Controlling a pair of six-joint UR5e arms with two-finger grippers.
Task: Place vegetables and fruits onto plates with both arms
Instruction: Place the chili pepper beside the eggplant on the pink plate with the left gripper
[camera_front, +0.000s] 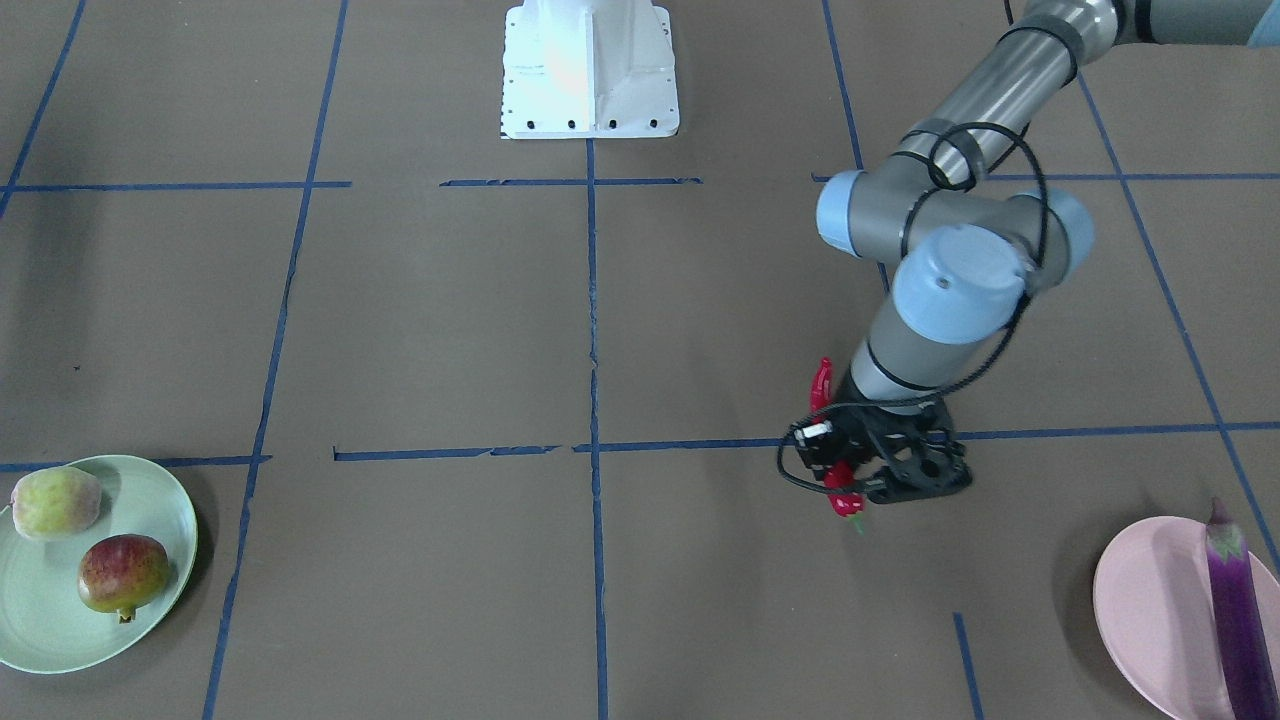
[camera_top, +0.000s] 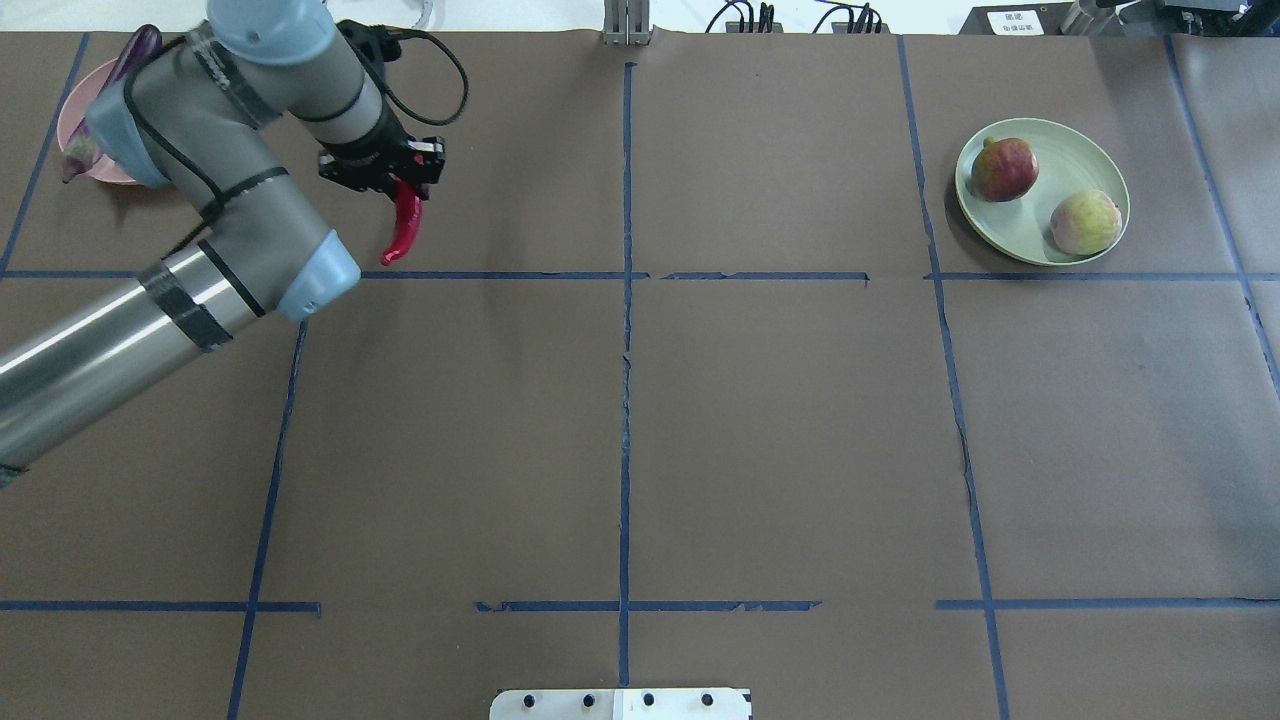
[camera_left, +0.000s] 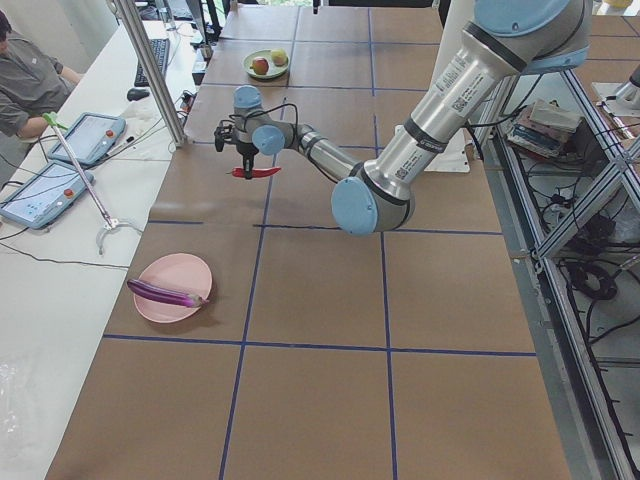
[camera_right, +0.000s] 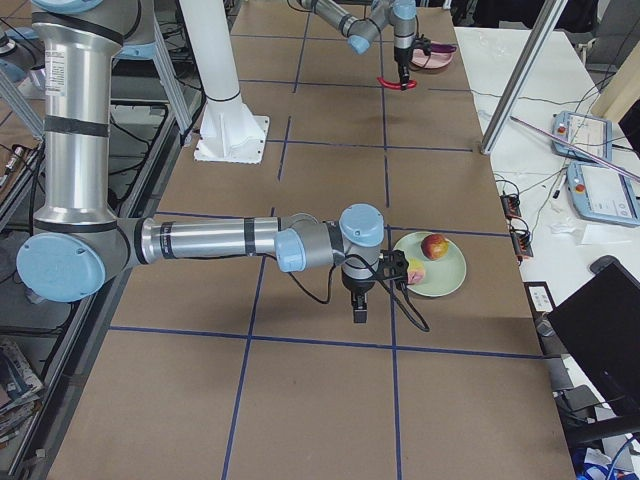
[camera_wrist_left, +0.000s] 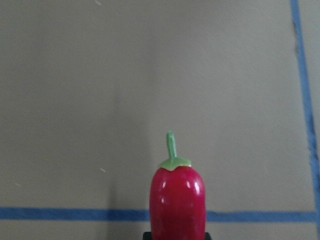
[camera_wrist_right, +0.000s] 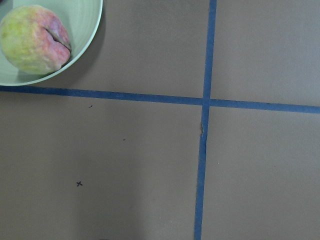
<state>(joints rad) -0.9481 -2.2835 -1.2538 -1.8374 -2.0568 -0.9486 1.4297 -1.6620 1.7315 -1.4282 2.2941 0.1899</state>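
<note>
Front-facing camera: my left arm's black skeletal gripper (camera_front: 838, 468) is pinching the thin shiny red chili pepper (camera_front: 822, 385) over the brown table (camera_front: 450, 330). It is well apart from the pale pink plate (camera_front: 1140, 600), where the long glossy purple eggplant (camera_front: 1235, 610) lies. The pale green-pink fruit (camera_front: 57, 502) and the red-blushed fruit (camera_front: 123, 573) both sit on the mint green plate (camera_front: 40, 610).

Overhead: the chili's tip points toward the robot.

Right side camera: the right gripper (camera_right: 359, 305) is just beside the mint plate. I cannot tell whether it is spread or pressed together.

Left wrist: the chili's green stem points forward.
</note>
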